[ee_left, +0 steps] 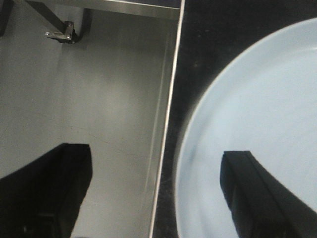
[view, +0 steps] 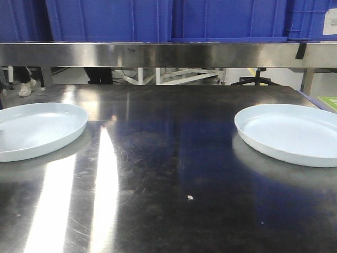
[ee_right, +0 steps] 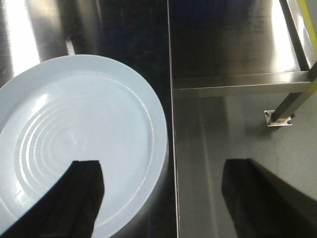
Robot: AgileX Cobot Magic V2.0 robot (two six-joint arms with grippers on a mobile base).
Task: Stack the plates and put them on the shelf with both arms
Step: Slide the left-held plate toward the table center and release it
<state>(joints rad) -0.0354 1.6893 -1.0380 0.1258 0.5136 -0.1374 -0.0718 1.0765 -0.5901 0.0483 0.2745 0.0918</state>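
A: Where are the plates?
B: The left plate [view: 37, 129] lies at the left of the frame, the right plate [view: 295, 134] at the right – well apart on the desk [view: 168, 174]
A: And the fingers?
B: Both pairs are spread, holding nothing – the left fingers [ee_left: 252, 193] straddle the left plate's outer rim, the right fingers [ee_right: 74, 198] the right plate's, so each arm is nearer its own

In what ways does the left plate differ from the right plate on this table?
The left plate lies at the left side of the table, the right plate at its right side, apart. Bright glare streaks fall beside the left plate; the right plate sits on a darker, blue-tinted patch. Shared: both round, pale, shallow, flat, unstacked; left end effector and right end effector open beside them.
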